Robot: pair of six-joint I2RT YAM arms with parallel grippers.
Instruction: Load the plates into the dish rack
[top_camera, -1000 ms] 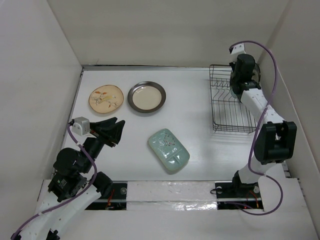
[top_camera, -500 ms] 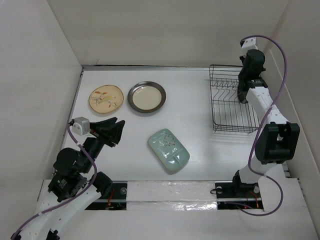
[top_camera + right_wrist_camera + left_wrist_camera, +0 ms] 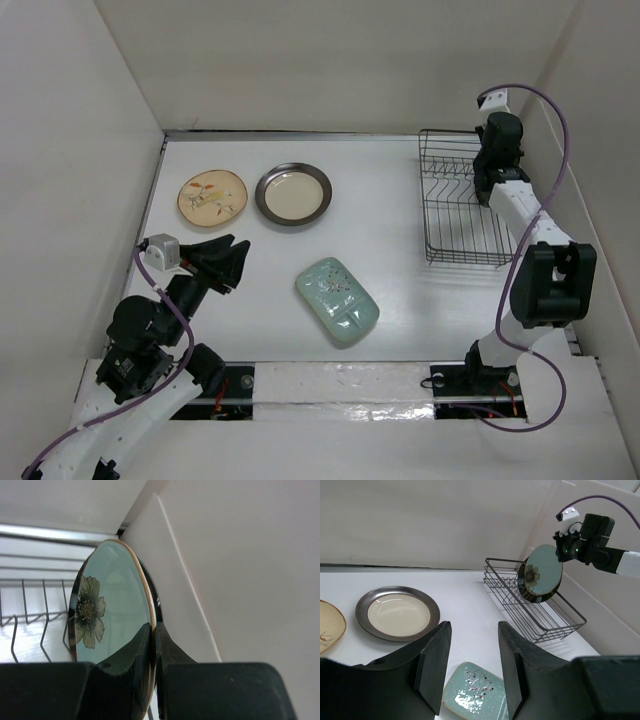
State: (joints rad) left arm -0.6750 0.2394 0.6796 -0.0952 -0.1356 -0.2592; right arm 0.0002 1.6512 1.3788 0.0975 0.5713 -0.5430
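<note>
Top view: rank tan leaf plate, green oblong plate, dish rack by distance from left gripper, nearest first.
1. Tan leaf plate, just beyond the left gripper.
2. Green oblong plate, to its right.
3. Dish rack, far right.

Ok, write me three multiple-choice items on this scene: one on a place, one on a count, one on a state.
1. Where is the flower plate?
A. Flat on the table
B. Held on edge at the dish rack
C. Under the left gripper

2. How many plates lie flat on the table?
A. One
B. Three
C. Five

3. How is the left gripper?
A. Open, holding nothing
B. Shut on a plate
C. Shut on the rack

Answers:
1 B: the right gripper pinches the plate's rim, upright at the rack's wires.
2 B: the tan plate, grey-rimmed plate and green oblong plate lie flat.
3 A: its fingers stand apart with only table between them.
</note>
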